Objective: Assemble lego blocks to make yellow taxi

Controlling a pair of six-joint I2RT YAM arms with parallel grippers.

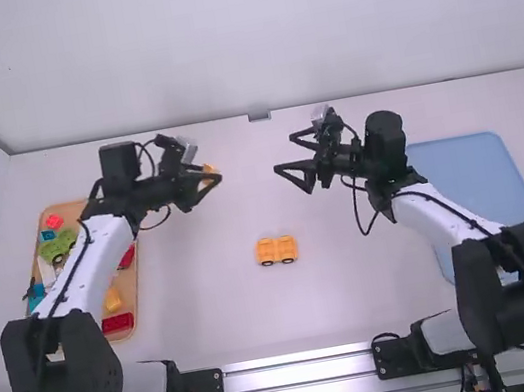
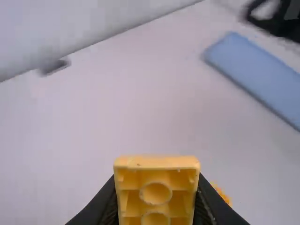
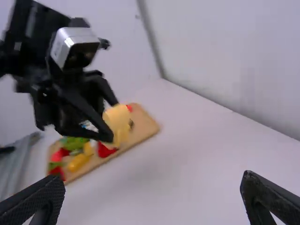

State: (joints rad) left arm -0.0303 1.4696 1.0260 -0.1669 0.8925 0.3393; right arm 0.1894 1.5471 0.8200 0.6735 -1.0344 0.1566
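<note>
My left gripper (image 1: 206, 179) hangs above the table left of the middle, shut on a yellow block (image 1: 208, 170). In the left wrist view that yellow block (image 2: 157, 190) shows its hollow underside with round tubes, held between the fingers of the left gripper (image 2: 157, 206). A yellow-orange taxi base (image 1: 277, 250) with dark wheels rests on the table near the middle, nearer the arm bases. The right gripper (image 1: 288, 156) stands open right of the middle, holding nothing; its fingers are wide apart in the right wrist view, where the yellow block (image 3: 117, 120) appears in the other arm's gripper.
An orange-brown tray (image 1: 67, 210) of loose coloured blocks, among them a green piece (image 1: 56, 247) and a red block (image 1: 118, 323), lies at the far left, partly under the left arm. A blue tray (image 1: 471, 169) lies on the right, partly behind the right arm.
</note>
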